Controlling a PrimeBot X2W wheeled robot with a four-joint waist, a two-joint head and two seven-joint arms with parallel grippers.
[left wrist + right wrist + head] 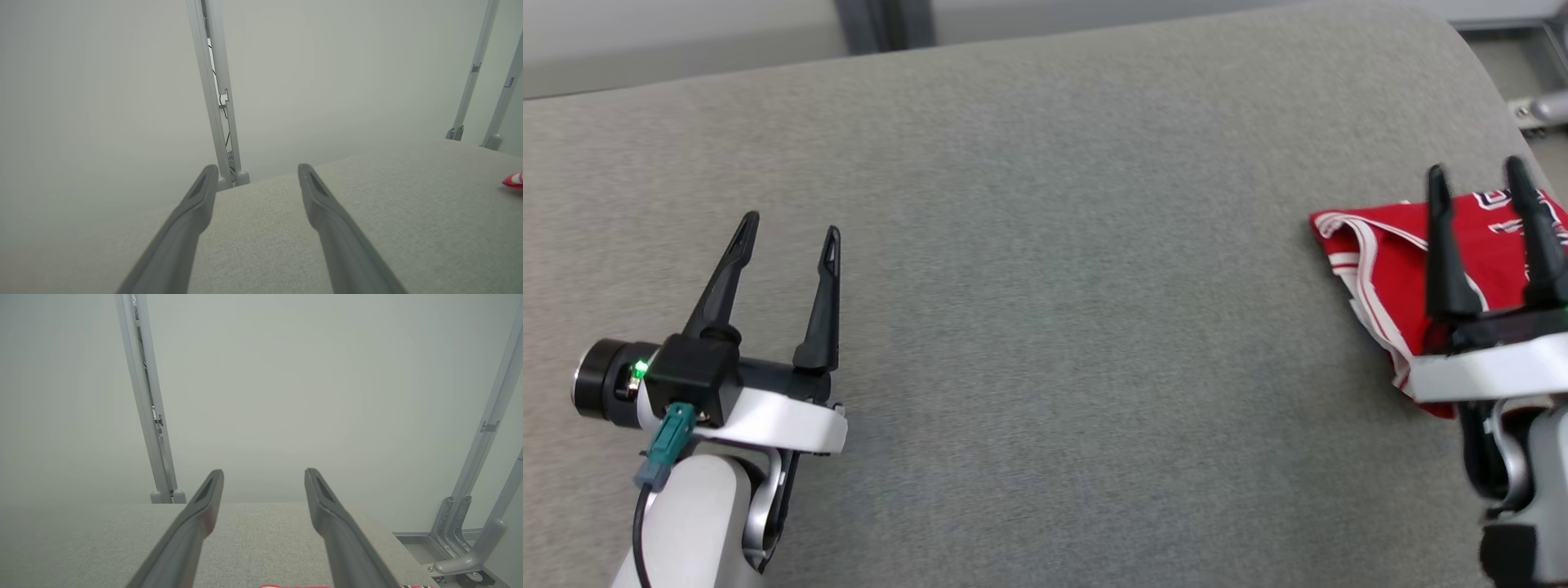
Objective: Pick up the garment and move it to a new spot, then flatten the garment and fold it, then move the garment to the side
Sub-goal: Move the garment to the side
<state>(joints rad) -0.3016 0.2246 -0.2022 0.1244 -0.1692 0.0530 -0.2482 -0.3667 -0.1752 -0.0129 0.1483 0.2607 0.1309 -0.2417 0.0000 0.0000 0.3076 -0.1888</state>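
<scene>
Red garment (1388, 253) lies folded at the right edge of the grey table (1045, 327). Right gripper (1476, 169) sits over it, apparently not touching. Left gripper (791, 226) is well apart. Both are spread wide, empty.

Garment (1388, 269) on table (1045, 245), far right, under right gripper (1476, 165); left gripper (791, 222) well apart, left.

The left claw (791, 224) has black fingers (723, 282), a white wrist (768, 420), teal plug (668, 437) and green light (639, 369).

Lab bay — cloth-topped table (1045, 245), metal frame posts (210, 81), bare walls (286, 375)
</scene>
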